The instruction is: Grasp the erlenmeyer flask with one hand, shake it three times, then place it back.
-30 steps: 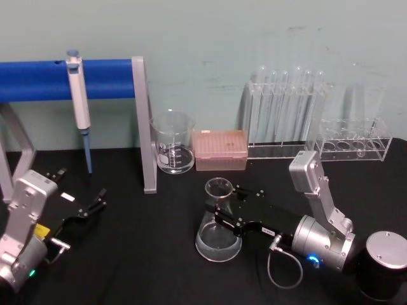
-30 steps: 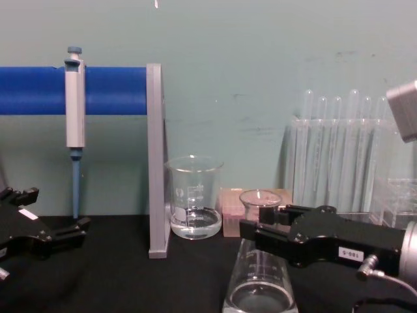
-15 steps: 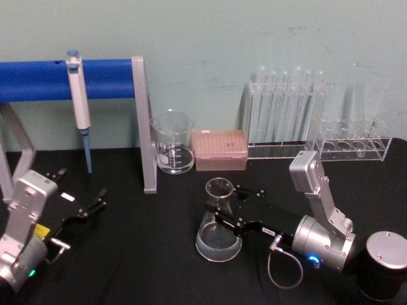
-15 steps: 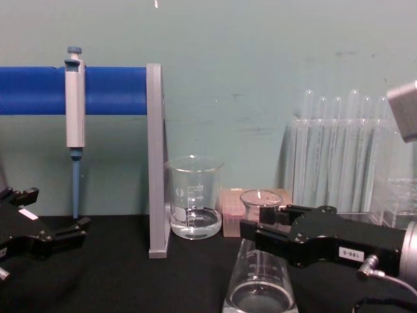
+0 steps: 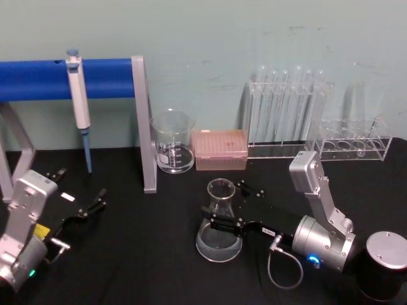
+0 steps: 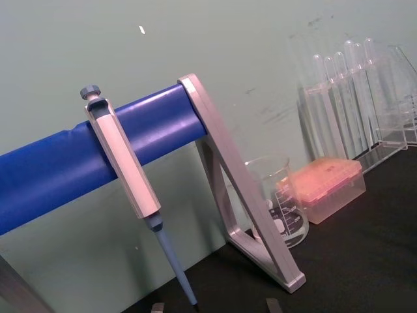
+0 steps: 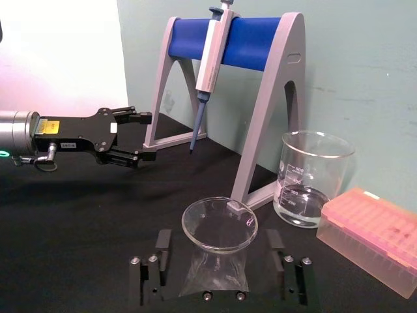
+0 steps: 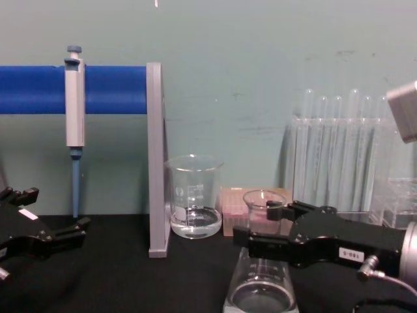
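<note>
The erlenmeyer flask (image 5: 219, 216) (image 8: 260, 274) (image 7: 218, 235) stands upright on the black table, front centre, with a little clear liquid in its base. My right gripper (image 5: 227, 204) (image 8: 255, 225) (image 7: 218, 244) is open. Its black fingers (image 7: 163, 248) sit on either side of the flask's neck, with a gap between each finger and the glass. My left gripper (image 5: 81, 187) (image 8: 55, 210) (image 7: 144, 137) rests open at the table's left side, holding nothing.
A glass beaker (image 5: 173, 149) and a pink tip box (image 5: 219, 149) stand behind the flask. A pipette (image 5: 79, 101) hangs on the blue-barred stand (image 5: 38, 79) at back left. Test tube racks (image 5: 286, 114) line the back right. A black cylinder with a silver lid (image 5: 385, 264) stands front right.
My right gripper's fingers have spread apart from the flask's neck. The flask still stands in the same spot. The left arm has not moved.
</note>
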